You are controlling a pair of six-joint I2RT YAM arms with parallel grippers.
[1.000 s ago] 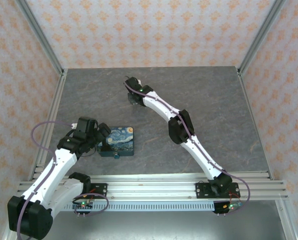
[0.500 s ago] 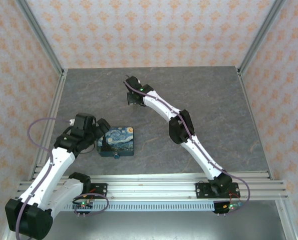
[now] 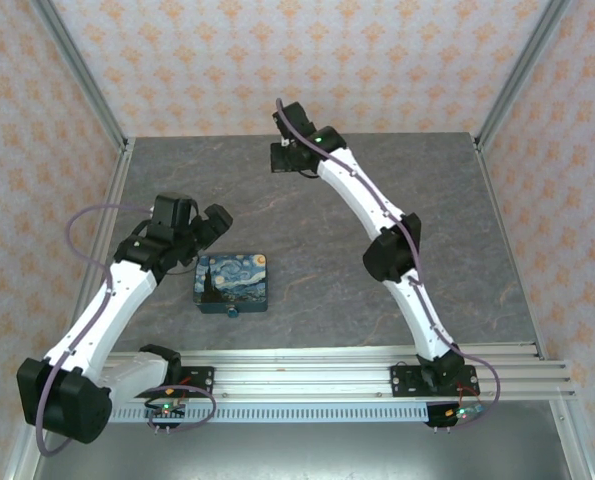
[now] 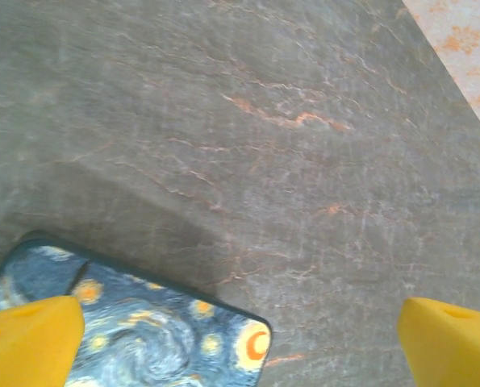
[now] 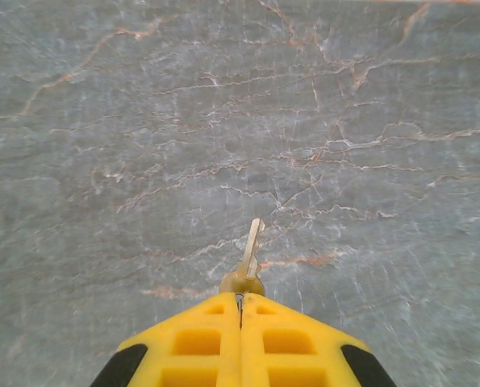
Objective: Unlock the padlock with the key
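We see the right arm (image 3: 362,195) stretched toward the far side of the tabletop (image 3: 457,220), and the right jaws are pressed together on the key (image 5: 250,256). From the right wrist the two yellow fingertips (image 5: 199,330) meet with no gap, pinching the key's brass-coloured head so that the blade juts forward over the grey marbled surface. The left arm (image 3: 117,290) reaches in from the near left, and the left jaws stand wide with nothing between them. From the left wrist a yellow fingertip (image 4: 30,343) sits at each lower corner, the left one over a corner of the painted box (image 4: 143,330). That box, blue and yellow with a starry-night picture, lies flat on the left half of the tabletop, just beside the left jaws and well apart from the key. The padlock (image 3: 234,311) appears to be the small teal piece at the middle of the box's near edge, though from above it is too small for us to make out its shackle.
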